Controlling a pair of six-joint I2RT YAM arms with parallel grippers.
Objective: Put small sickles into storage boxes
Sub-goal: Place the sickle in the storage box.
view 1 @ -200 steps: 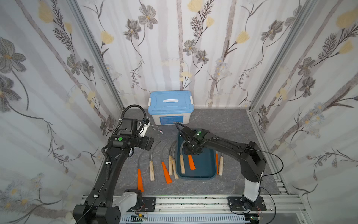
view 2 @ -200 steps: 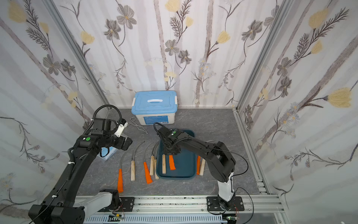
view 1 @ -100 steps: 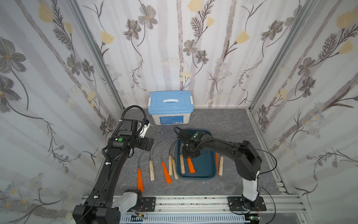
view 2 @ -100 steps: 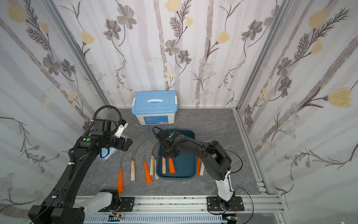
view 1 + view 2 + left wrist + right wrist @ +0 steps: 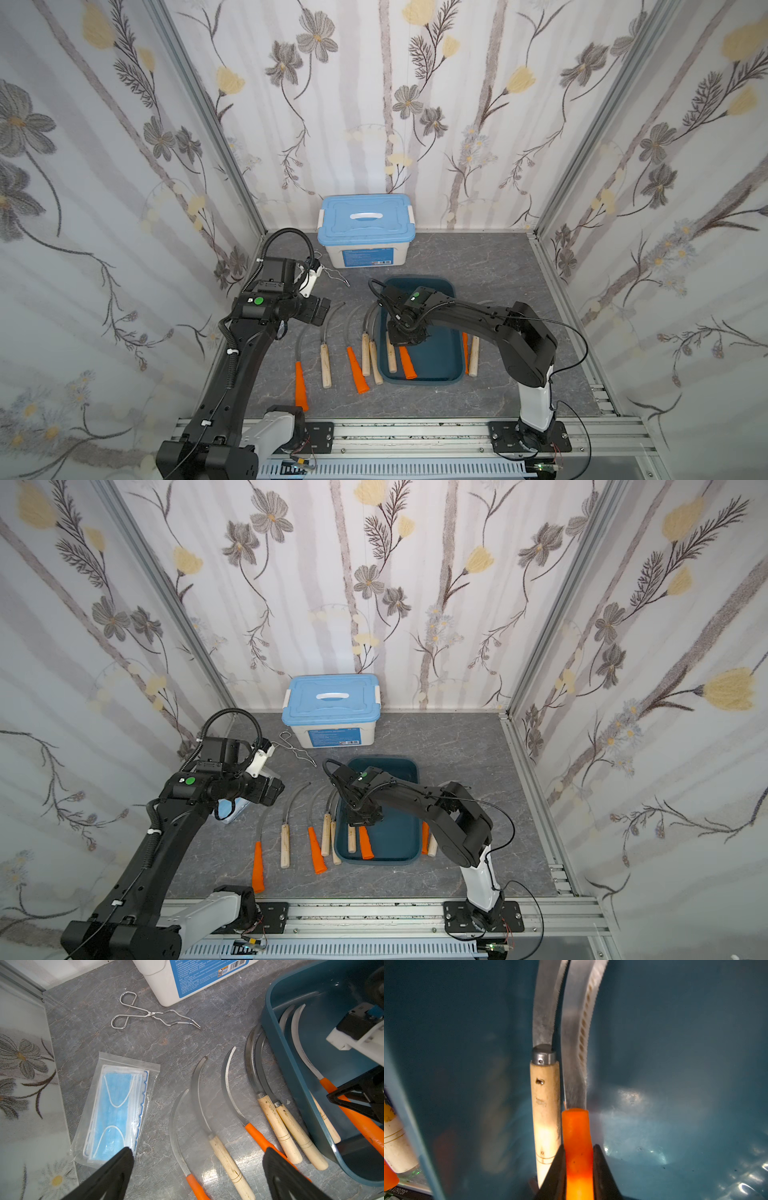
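Now the right gripper [image 5: 578, 1149], clamped on the orange-handled sickle [image 5: 407, 363] low inside the teal tray [image 5: 440, 357], should lay it flat beside the wooden-handled sickle [image 5: 545, 1105] before letting go; the left gripper [image 5: 198, 1150] gapes empty.

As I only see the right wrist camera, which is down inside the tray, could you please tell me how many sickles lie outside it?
Observer: Not counting your orange-handled sickle, seven sickles lie on the table: five on the side of the tray nearer the left gripper, two on its other side.
Operator: Thank you. Is the left gripper busy?
Observer: No, it hovers open and empty between a bag of face masks and those five.
Operator: Is anything else out there?
Observer: Wire tongs lie close to a white box with a blue lid.
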